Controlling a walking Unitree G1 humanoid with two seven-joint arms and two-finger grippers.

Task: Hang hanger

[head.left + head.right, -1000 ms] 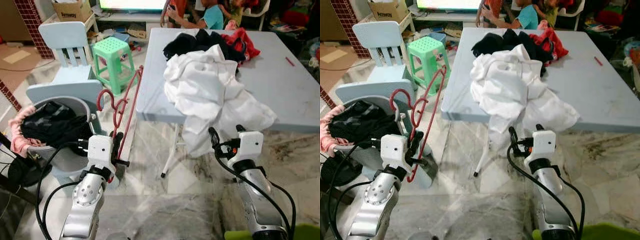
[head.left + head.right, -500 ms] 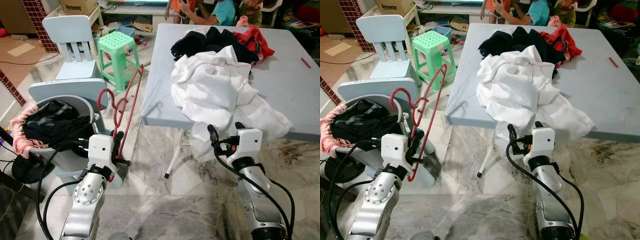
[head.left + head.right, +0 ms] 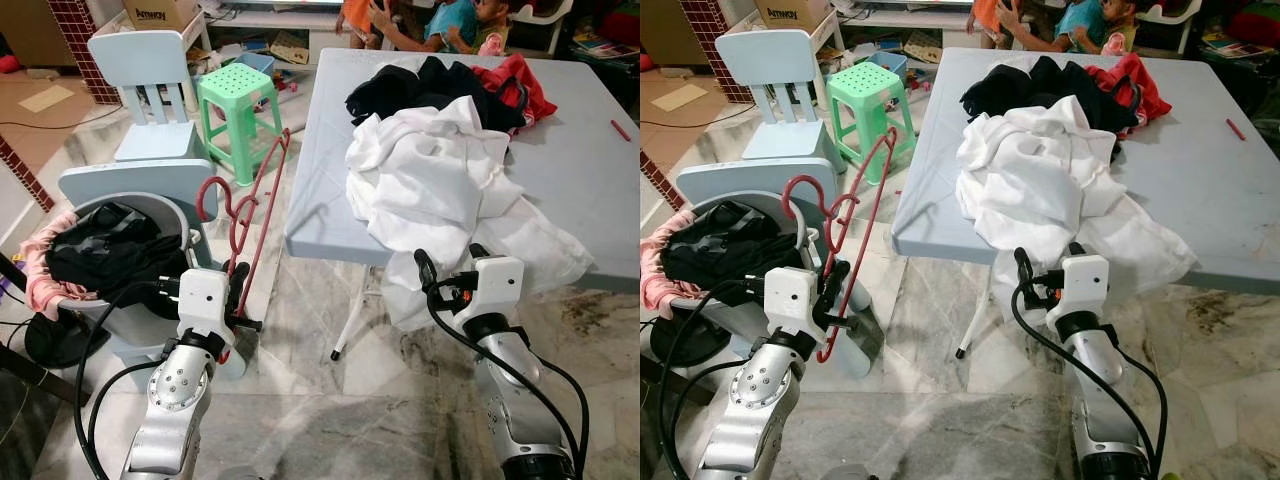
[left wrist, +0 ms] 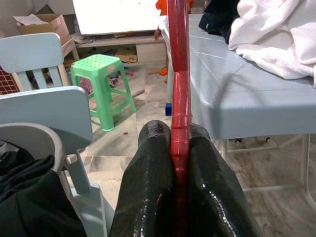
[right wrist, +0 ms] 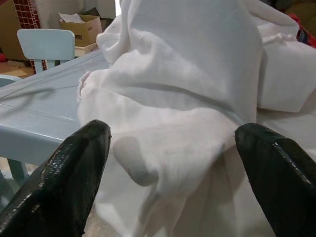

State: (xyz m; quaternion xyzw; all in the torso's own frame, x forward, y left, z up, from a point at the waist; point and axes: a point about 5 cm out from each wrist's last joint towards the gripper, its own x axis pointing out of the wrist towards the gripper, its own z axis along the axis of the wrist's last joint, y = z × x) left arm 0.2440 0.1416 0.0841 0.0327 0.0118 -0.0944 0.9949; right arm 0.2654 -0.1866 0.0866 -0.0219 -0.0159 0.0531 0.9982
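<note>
Your left gripper (image 4: 178, 148) is clamped on the red hanger (image 3: 250, 215), held upright beside the table (image 3: 320, 190) edge. Your right gripper (image 5: 170, 163) sits spread wide, facing the white garment (image 3: 440, 190) that droops over the table's front.

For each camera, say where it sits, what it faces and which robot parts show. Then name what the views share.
Left eye view: on the head, looking down at the table, the white cloth and both arms.
Right eye view: the same scene from the head's other eye.
Left wrist view: along the left gripper, jaws shut on the red hanger, facing the stool.
Right wrist view: along the right gripper, jaws open, facing the white cloth.
Shared: all four show the table.
</note>
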